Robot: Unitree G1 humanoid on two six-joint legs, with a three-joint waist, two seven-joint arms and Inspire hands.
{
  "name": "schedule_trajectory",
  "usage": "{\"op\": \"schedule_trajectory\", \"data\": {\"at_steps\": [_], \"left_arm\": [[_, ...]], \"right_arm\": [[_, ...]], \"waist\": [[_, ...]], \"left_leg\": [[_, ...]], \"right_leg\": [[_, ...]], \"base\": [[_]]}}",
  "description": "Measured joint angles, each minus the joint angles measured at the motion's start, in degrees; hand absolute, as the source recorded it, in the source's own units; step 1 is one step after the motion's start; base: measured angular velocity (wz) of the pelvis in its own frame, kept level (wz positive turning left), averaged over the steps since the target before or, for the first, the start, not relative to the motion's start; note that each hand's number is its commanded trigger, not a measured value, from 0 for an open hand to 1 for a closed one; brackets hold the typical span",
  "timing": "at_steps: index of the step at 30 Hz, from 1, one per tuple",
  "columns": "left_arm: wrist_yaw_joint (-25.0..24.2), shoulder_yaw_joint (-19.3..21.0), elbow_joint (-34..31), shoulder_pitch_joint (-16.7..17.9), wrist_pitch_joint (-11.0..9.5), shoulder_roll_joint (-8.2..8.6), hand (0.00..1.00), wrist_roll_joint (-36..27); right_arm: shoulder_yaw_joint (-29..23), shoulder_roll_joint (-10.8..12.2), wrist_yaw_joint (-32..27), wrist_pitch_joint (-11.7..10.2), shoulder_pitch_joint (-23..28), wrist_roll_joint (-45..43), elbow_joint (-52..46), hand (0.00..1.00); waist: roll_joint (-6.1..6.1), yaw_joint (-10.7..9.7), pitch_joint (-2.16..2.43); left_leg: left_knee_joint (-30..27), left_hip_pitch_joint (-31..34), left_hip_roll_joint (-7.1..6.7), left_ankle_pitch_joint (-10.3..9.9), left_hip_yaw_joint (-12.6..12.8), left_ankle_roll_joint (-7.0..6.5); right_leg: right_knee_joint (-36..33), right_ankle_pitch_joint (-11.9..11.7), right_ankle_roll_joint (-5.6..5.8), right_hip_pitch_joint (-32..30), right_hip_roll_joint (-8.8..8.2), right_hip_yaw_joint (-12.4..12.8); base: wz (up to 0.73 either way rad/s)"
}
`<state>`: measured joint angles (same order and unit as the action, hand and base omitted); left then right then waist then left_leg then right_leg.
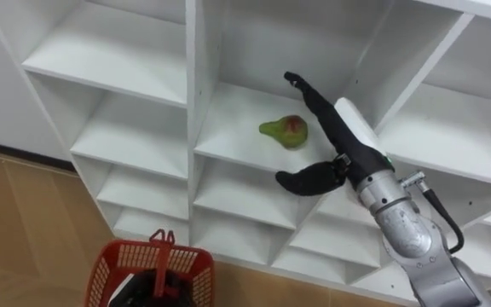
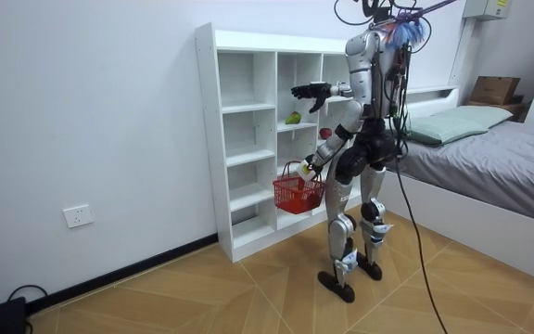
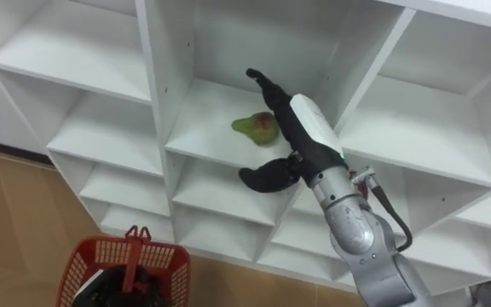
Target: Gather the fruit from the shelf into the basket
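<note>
i have the robot standing close in front of the white closet [image 1: 193, 85], with the bed [image 2: 489, 158] behind it on the room view's right. the pear [image 1: 285, 130], green with a red blush, lies on its side on a shelf in the closet's middle column, in the top row as the room view shows it, stem end pointing left.

the right hand [image 1: 344, 136] is raised into that same compartment, spread wide: its fingers [image 1: 307, 88] stretch straight toward the far wall just right of the pear, and the thumb splays out low, over the shelf's near edge. it holds nothing. i cannot tell whether the fingers touch the pear; they are right beside it and not curled round it.

the left hand [image 2: 313, 167] hangs low at the robot's hip, closed on the handle of the red basket [image 1: 116, 260], which hangs before the closet's lower shelves, above the wooden floor [image 1: 24, 230]. i cannot make out what lies in the basket.
</note>
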<state>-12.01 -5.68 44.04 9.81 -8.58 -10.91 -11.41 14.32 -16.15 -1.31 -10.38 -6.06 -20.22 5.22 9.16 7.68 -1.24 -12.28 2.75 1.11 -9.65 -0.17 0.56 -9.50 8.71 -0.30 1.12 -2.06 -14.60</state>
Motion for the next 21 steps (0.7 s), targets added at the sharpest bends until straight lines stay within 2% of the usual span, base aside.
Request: {"op": "schedule_trajectory", "data": {"at_steps": [8,14,16,21], "left_arm": [[-0.1,0.0,0.0,-0.3,0.1,-0.05,1.00,2.5],[-0.1,-0.2,-0.2,-0.7,0.4,-0.11,1.00,7.4],[-0.2,-0.1,-0.2,-0.9,0.5,-0.11,1.00,8.4],[-0.7,-0.2,-0.3,-2.1,0.9,-0.16,1.00,10.9]], "right_arm": [[0.0,0.0,-1.9,-0.2,-2.0,0.2,2.5,0.00],[-0.1,0.0,-3.3,-0.3,-3.1,2.5,5.8,0.00],[-0.1,0.0,-3.9,-0.5,-3.5,2.4,6.2,0.00],[-0.2,-0.4,-6.8,-1.0,-7.4,2.5,11.5,0.00]], "waist": [[0.22,0.4,0.06],[-0.33,0.2,-0.27],[-0.44,0.2,-0.24],[-0.28,0.1,-0.16]], "left_leg": [[-0.6,0.6,-0.12,0.0,-1.3,0.01],[-1.1,1.9,-0.30,0.0,-2.2,0.02],[-1.3,2.0,-0.37,0.0,-2.4,0.02],[-1.6,2.3,-0.87,0.2,-3.1,-0.11]], "right_leg": [[-0.1,0.0,0.00,0.1,-0.09,-1.4],[-0.1,0.0,-0.01,-0.1,-0.16,-2.1],[-0.1,0.0,0.00,0.0,-0.18,-2.2],[-0.1,0.0,0.04,-0.1,-0.55,-2.8]], "base": [[0.10],[0.08],[0.05],[0.07]]}}
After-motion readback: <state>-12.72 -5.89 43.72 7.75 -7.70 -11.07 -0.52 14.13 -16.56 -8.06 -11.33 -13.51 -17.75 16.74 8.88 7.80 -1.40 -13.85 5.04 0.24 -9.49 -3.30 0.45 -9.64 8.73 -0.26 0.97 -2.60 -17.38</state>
